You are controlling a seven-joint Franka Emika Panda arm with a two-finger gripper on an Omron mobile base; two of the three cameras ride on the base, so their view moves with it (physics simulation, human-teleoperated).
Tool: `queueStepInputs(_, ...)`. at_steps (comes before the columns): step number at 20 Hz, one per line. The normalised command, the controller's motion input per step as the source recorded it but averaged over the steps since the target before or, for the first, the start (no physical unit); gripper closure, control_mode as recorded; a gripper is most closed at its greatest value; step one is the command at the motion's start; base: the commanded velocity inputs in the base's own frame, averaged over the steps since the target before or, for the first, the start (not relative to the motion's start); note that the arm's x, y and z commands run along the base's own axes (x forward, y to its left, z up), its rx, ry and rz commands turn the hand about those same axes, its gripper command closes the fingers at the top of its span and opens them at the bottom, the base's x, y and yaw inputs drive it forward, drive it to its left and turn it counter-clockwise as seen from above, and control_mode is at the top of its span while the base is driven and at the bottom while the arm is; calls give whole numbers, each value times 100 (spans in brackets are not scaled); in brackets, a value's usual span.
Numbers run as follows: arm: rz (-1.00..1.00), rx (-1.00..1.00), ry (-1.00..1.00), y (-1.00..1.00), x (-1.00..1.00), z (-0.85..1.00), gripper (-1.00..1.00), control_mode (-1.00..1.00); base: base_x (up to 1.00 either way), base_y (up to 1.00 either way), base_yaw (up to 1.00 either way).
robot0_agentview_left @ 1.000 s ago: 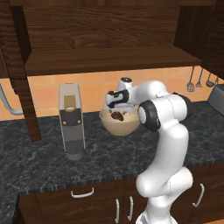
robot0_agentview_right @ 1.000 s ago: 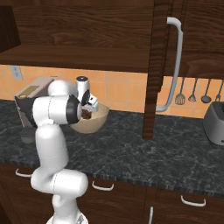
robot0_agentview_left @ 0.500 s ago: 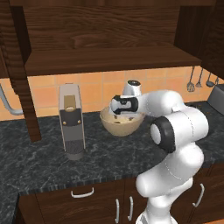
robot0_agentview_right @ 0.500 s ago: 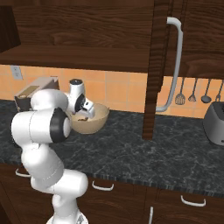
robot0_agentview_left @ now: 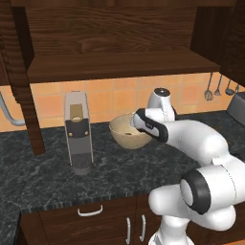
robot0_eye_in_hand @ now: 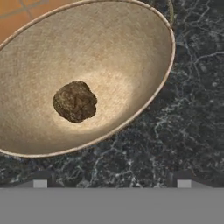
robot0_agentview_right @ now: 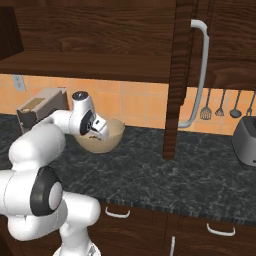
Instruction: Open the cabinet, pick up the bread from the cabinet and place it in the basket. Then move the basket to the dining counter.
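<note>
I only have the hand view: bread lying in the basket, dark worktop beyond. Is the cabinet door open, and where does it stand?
Observer: Open. The cabinet door stands swung out, edge-on, to the right of the basket.
Operator: Anything close on the other side?
Observer: A tall grey-and-black appliance stands upright on the worktop, left of the basket and apart from it.
Operator: Where is my hand against the bowl?
Observer: The gripper is at the basket's right rim, level with it.

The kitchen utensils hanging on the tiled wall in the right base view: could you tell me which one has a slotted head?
The leftmost utensil, the slotted spatula nearest the open cabinet door; the two to its right have plain solid heads.
</note>
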Motion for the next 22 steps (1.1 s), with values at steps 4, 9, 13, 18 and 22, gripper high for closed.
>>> queueStepInputs(4, -34, 4, 0, 0, 21, 0, -100, -100, 0, 0, 0)
queueStepInputs(9, -28, 11, 1, 2, 57, -8, -100, -100, 0, 0, 0)
queueStepInputs(13, -21, 13, 12, 0, 71, -46, -100, -100, 0, 0, 0)
queueStepInputs(18, -16, 10, 3, 0, 25, -40, -100, -100, 0, 0, 0)
queueStepInputs(22, -16, 4, 1, 3, 10, -61, -100, -100, 0, 0, 0)
